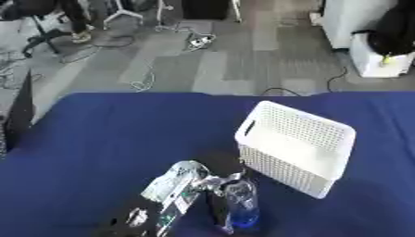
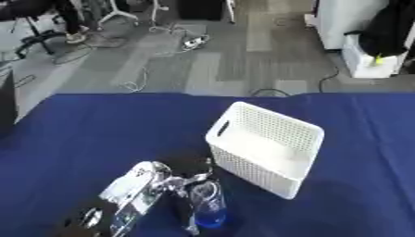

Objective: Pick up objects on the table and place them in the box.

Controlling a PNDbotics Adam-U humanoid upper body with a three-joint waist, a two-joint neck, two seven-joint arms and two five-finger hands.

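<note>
- Left hand (image 1: pixel 212 183) of mine came in from the lower left, and its fingers were curled around a clear bottle (image 1: pixel 242 203), so it was grasping that bottle.
- Silver and black parts of my forearm (image 1: pixel 170 185) lay low over the blue table (image 1: pixel 105 139), I think because the bottle had to be taken from the side.
- That bottle was upright or only a little tilted, with something blue at its bottom; I could not tell if it touched the cloth or was just above it.
- It stood just beside the near left corner of the white box (image 2: pixel 267 148), so I judged that the way into the box was short: up and over the rim.
- White box itself was a perforated basket with a handle slot in its left wall, and it sat turned at an angle on the table; what I could see of its inside looked empty.
- My right hand showed in neither view.
- No brand, label or writing could be read on the bottle or on the box.
</note>
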